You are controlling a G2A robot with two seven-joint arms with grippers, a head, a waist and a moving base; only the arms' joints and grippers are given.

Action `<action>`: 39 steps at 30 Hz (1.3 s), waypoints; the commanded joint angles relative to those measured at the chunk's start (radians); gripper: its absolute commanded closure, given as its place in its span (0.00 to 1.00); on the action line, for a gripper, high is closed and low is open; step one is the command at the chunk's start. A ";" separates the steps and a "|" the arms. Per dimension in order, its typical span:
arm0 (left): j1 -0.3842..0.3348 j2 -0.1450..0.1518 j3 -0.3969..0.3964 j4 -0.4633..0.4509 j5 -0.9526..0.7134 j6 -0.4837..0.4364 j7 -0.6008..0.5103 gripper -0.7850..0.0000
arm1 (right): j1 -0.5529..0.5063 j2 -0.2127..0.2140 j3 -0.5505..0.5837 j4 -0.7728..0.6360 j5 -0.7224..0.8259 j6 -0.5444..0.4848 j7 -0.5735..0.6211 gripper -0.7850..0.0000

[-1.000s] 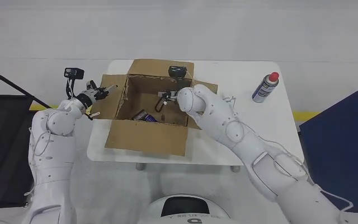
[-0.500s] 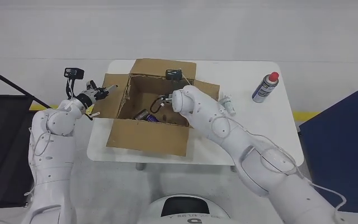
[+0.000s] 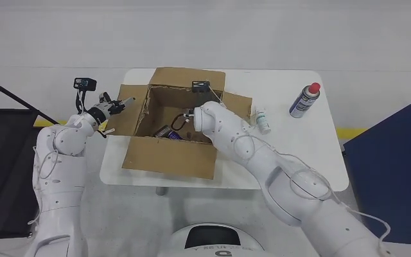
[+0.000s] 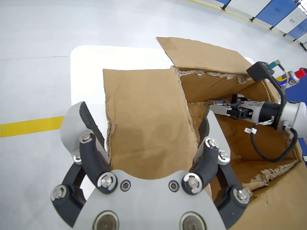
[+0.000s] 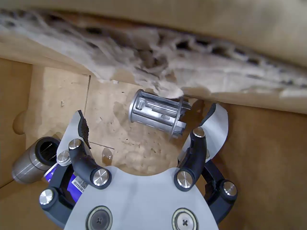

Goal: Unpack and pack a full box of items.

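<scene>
2 grippers, both released and holding nothing. Cardboard box (image 3: 168, 157) toward the left edge of the table (image 3: 289, 160), flaps folded outward, inner rims torn and ragged. Right gripper (image 5: 146, 118) down inside the box, fingers spread wide, pointed at a silver ribbed spool (image 5: 156, 116) lying on its side on the box floor, partly under a torn cardboard edge. Off to 1 side of that gripper, in a floor corner, a steel sleeve (image 5: 33, 161) with a dark bore, touching a purple-labelled item (image 5: 72, 180) partly hidden behind the gripper's linkage. Left gripper (image 4: 145, 112) outside the box, at the table's left edge beside the left flap, fingers likewise apart; flap end framed between the fingertips from the wrist camera, contact impossible to tell. Right of the box, a small white bottle (image 3: 261, 120) with a green cap just beside the right flap. Near the far right corner, well apart from the box, an upright spray can (image 3: 304, 99) with a red cap.
</scene>
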 commanded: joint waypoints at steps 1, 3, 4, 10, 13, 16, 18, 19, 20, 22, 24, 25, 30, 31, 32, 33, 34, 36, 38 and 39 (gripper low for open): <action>0.000 0.000 0.000 0.000 0.000 0.000 0.000 0.00 | 0.002 -0.010 -0.002 0.018 -0.005 0.006 -0.003 0.17; 0.000 0.000 0.000 0.000 0.000 0.000 0.000 0.00 | 0.004 -0.020 -0.005 0.037 -0.013 0.017 -0.008 0.35; 0.000 0.000 0.000 0.000 0.000 0.000 0.000 0.00 | 0.005 -0.024 -0.005 0.047 -0.014 0.018 -0.009 0.51; 0.000 0.000 0.000 0.000 0.000 0.000 0.000 0.00 | 0.016 -0.052 -0.006 0.108 -0.024 0.023 -0.010 0.66; 0.000 0.000 0.000 0.000 0.000 0.000 0.000 0.00 | 0.017 -0.063 -0.004 0.124 -0.023 0.000 -0.010 0.91; 0.000 0.000 0.000 0.000 0.000 0.000 0.000 0.00 | 0.014 -0.070 0.002 0.128 -0.022 -0.030 -0.025 1.00; 0.000 0.000 0.000 0.000 0.000 0.000 0.000 0.00 | 0.010 -0.071 0.009 0.126 -0.019 -0.056 -0.034 1.00; 0.000 0.000 0.000 0.000 0.000 0.000 0.000 0.00 | 0.007 -0.071 0.013 0.123 -0.017 -0.065 -0.039 1.00; 0.000 0.000 0.000 0.000 0.000 0.000 0.000 0.00 | 0.002 -0.070 0.017 0.115 -0.016 -0.082 -0.048 1.00; 0.000 0.000 0.000 0.000 0.000 0.000 0.000 0.00 | -0.011 -0.063 0.029 0.095 -0.013 -0.128 -0.070 1.00; 0.000 0.000 0.000 0.000 0.000 0.000 0.000 0.00 | -0.029 -0.052 0.043 0.063 -0.016 -0.170 -0.102 1.00; 0.000 0.000 0.000 0.000 0.000 0.000 0.000 0.00 | -0.042 -0.044 0.052 0.039 -0.019 -0.193 -0.124 1.00; 0.000 0.000 0.000 0.000 0.000 0.000 0.000 0.00 | -0.145 0.026 0.131 -0.159 -0.040 -0.323 -0.213 1.00; 0.000 0.000 0.000 0.000 0.000 0.000 0.000 0.00 | -0.174 0.047 0.157 -0.215 -0.054 -0.344 -0.228 1.00; 0.000 0.000 0.000 0.000 0.000 0.000 0.000 0.00 | -0.210 0.069 0.187 -0.284 -0.068 -0.370 -0.237 1.00; 0.000 0.000 0.000 0.000 0.000 0.000 0.000 0.00 | -0.252 0.093 0.221 -0.363 -0.086 -0.401 -0.245 1.00; 0.000 0.000 0.000 0.000 0.000 0.000 0.000 0.00 | -0.301 0.119 0.260 -0.447 -0.111 -0.426 -0.249 1.00; 0.000 0.000 0.000 0.000 0.000 0.000 0.000 0.00 | -0.418 0.169 0.340 -0.636 -0.176 -0.471 -0.240 1.00; 0.000 0.000 0.000 0.000 0.000 0.000 0.000 0.00 | -0.547 0.212 0.423 -0.833 -0.232 -0.530 -0.210 1.00; 0.000 0.000 0.000 0.000 0.000 0.000 0.000 0.00 | -0.611 0.230 0.464 -0.923 -0.253 -0.563 -0.198 1.00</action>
